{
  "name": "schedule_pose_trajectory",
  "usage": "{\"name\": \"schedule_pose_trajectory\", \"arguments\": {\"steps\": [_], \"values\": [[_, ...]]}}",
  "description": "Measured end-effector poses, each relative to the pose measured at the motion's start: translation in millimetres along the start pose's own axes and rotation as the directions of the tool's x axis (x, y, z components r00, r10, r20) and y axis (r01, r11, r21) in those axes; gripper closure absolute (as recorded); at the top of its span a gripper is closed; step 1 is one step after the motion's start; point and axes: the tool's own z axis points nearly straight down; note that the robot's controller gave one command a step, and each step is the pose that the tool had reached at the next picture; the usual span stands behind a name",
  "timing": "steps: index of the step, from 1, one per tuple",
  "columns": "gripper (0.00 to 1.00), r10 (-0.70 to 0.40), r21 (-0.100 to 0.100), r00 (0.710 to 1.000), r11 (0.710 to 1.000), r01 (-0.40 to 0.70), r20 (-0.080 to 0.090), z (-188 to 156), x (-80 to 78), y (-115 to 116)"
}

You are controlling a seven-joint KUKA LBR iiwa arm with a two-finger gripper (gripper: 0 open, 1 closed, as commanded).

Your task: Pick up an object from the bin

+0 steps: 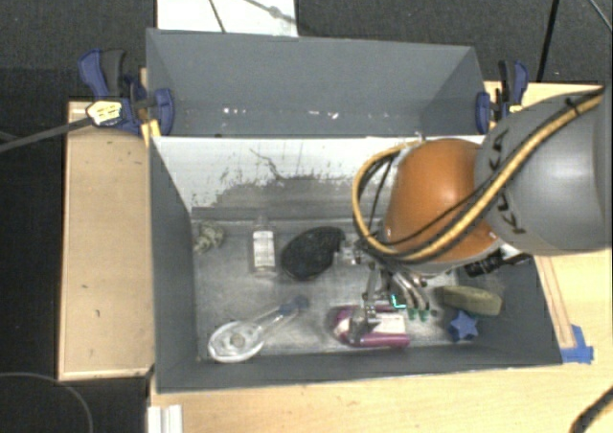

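Note:
My gripper (375, 310) hangs below the arm's orange cover, low over the front of the bin. Right under it lies a purple and white oblong thing (372, 331), partly hidden by the gripper; whether they touch I cannot tell. A black lumpy thing (309, 251) lies a little to the back left of the gripper. To its right lie a small blue star-shaped piece (464, 326) and an olive-tan block (471, 299).
A silver round-headed tool with a blue handle (251, 330) lies at the front left. A small clear bottle (263, 249) and a small olive bit (206, 239) sit toward the back left. The arm and its cables cover the bin's right side.

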Motion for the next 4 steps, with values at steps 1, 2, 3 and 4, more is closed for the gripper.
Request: {"name": "schedule_pose_trajectory", "arguments": {"steps": [1, 2, 3, 4], "values": [[0.00, -0.338, 0.004, 0.941, 0.941, 0.338, 0.018, 55.2, 0.3, -7.1], [0.00, -0.390, 0.008, 0.921, 0.921, 0.390, 0.020, 54.6, 1.0, -65.6], [1.00, -0.390, 0.004, 0.921, 0.921, 0.390, 0.007, 55.9, 5.0, -63.9], [1.00, -0.429, 0.008, 0.903, 0.903, 0.429, 0.014, -105.2, -17.6, -74.7]]}}
